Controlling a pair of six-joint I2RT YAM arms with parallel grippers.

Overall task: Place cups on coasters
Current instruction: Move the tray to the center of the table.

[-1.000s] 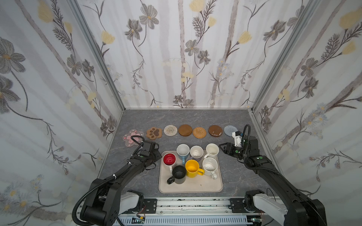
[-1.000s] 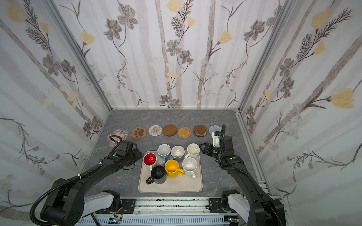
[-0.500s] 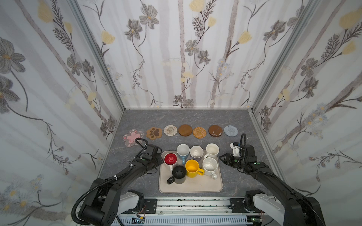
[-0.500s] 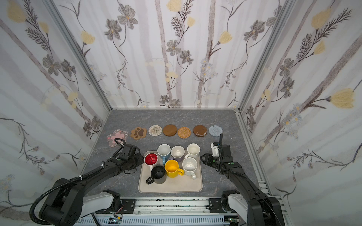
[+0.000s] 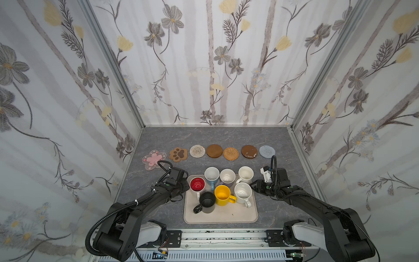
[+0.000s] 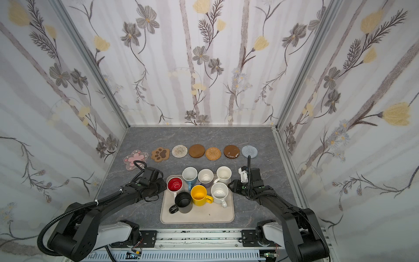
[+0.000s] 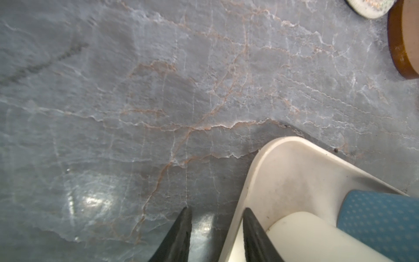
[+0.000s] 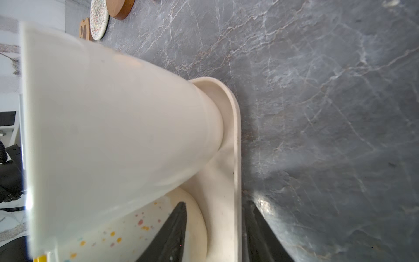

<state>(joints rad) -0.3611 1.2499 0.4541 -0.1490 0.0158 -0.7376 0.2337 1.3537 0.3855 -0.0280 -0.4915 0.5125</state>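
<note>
Because all seven ceramic mugs (image 5: pixel 222 195) crowd the beige rectangular tray (image 5: pixel 221 217), well apart from the bare row of coasters (image 5: pixel 214 151) on the counter, each grasp needs care. Both the left pincer (image 7: pixel 217 209) and the right pincer (image 8: pixel 215 203) stand partly open and empty, straddling the tray's rim beside the red-lined white mug (image 5: pixel 197 184) and the speckled cream-white mug (image 5: pixel 242 192). It would be better to bracket a mug's wall, not the rim, then lift straight.

Seven cups (image 5: pixel 223 195), seven coasters (image 5: pixel 214 150) (one tray (image 5: pixel 226 217))
</note>
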